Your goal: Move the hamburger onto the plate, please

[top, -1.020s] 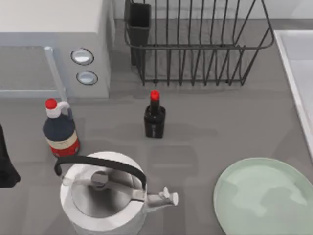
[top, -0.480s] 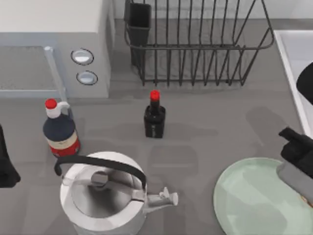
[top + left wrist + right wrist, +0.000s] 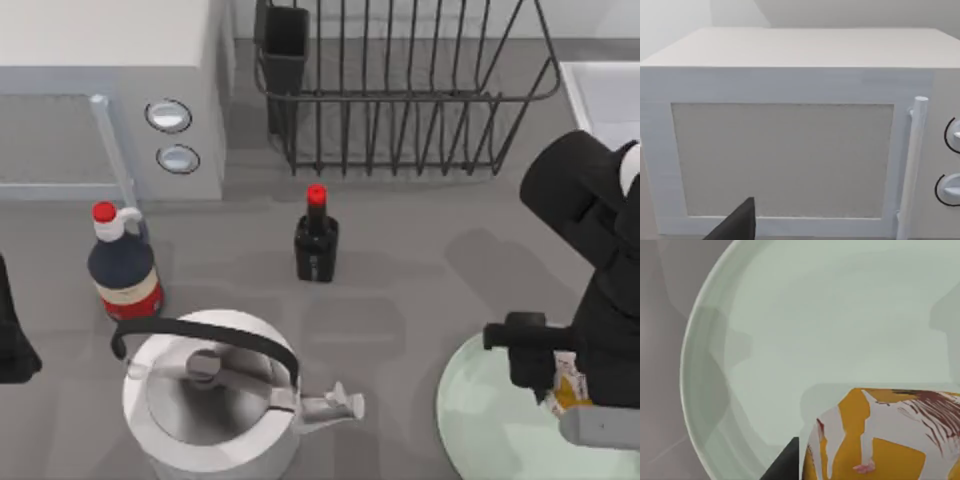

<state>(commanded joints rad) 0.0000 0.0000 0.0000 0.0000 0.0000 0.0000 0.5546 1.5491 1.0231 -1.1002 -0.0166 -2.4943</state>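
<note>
The large pale mint-green plate lies at the table's front right. My right gripper hangs over the plate's right part, shut on the hamburger, a small whitish lump with yellow-orange patches. In the right wrist view the hamburger sits close to the camera above the plate and casts a shadow on it. A dark fingertip shows beside it. My left gripper is parked at the table's left edge, facing the microwave.
A white kettle stands at the front, left of the plate. A small dark bottle with a red cap is mid-table, a larger bottle at the left. The microwave and a wire dish rack line the back.
My right arm has come in from the right edge and moved leftwards over the plate with the hamburger in its gripper. The left arm has not moved.
</note>
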